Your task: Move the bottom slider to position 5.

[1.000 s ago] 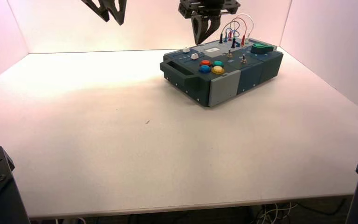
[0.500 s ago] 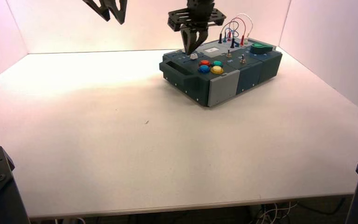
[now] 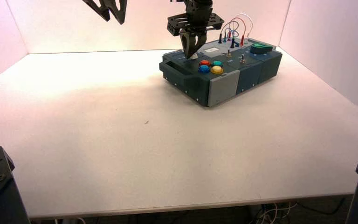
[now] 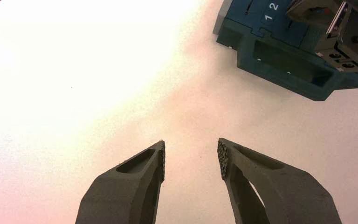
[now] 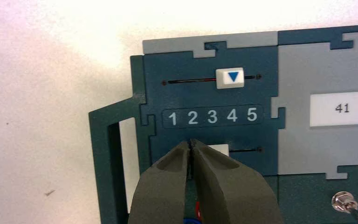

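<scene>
The bottom slider's white knob (image 5: 220, 150) sits on its dark track below the printed numbers 1 to 5, about under the 3, and is partly hidden by my right gripper. My right gripper (image 5: 191, 143) is shut and empty, its tips right beside the knob on the side of the lower numbers. In the high view it hangs low (image 3: 189, 52) over the box's left end, at the knob (image 3: 194, 56). My left gripper (image 4: 191, 156) is open and empty, raised at the back left (image 3: 114, 11).
The twin white knob (image 5: 230, 78) with a blue triangle stands near 4 on the second track. A white label (image 5: 341, 108) reads 41. The box (image 3: 223, 86) also bears red (image 3: 204, 62), green, blue and yellow buttons, toggle switches (image 5: 347, 204) and looped wires (image 3: 235, 25).
My right gripper has come down and to the left, from above the box's back edge to the slider end of the box. The left arm has not moved.
</scene>
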Robot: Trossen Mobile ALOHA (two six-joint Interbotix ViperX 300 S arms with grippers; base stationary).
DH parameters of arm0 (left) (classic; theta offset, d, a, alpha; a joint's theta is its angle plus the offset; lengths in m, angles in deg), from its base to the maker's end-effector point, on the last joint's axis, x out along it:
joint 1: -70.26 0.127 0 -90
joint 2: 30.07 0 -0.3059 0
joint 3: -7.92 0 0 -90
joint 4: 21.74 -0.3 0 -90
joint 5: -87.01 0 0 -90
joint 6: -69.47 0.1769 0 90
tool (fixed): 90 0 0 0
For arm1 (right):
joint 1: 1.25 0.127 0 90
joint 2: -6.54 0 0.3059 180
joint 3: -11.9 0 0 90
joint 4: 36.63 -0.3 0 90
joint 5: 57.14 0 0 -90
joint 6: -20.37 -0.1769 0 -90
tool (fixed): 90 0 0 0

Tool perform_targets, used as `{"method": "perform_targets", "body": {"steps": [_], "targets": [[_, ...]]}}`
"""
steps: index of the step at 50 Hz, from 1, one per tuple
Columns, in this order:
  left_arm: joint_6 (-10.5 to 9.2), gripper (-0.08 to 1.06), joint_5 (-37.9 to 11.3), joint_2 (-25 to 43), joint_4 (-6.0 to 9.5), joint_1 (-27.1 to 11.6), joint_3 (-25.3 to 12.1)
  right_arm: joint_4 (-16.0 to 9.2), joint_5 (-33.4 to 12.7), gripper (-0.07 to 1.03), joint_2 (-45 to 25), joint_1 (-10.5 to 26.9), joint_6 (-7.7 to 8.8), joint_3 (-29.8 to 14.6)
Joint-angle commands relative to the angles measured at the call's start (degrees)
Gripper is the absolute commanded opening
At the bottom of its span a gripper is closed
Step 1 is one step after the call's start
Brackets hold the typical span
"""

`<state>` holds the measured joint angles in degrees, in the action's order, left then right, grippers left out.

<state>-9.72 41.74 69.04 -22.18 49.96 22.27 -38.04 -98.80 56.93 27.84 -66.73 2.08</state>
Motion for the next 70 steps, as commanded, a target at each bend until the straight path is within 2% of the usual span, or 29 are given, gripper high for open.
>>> {"method": "perform_targets", "body": {"steps": [1,18,27,43,58,65,70], "targets": [[-0.18,0.60,0.2,-1.3,0.09,0.2,-1.7,0.7,0.1,-0.01,1.2,-0.5,-0.44,-1.8],[-0.09,0.60,0.1,-1.3,0.09,0.2,-1.7,2.5,0.1,-0.01,1.1,-1.8,-1.14,-1.6],[-0.09,0.60,0.1,-1.2,0.18,0.2,-1.7,2.5,0.1,-0.01,1.1,-3.3,-1.23,-1.3],[-0.09,0.60,0.1,-1.0,0.09,0.2,-1.8,2.5,0.0,-0.01,1.1,-3.3,-1.14,-1.5],[-0.09,0.60,0.1,-0.9,0.09,0.2,-1.9,1.4,0.0,0.00,6.1,0.4,-0.97,0.2],[-0.09,0.60,0.1,-0.8,0.18,0.2,-1.9,1.4,0.0,0.01,11.3,2.8,-0.97,2.9],[-0.09,0.60,0.0,-0.4,0.09,0.2,-1.9,1.4,0.1,0.03,15.7,3.2,-0.97,5.6]]}}
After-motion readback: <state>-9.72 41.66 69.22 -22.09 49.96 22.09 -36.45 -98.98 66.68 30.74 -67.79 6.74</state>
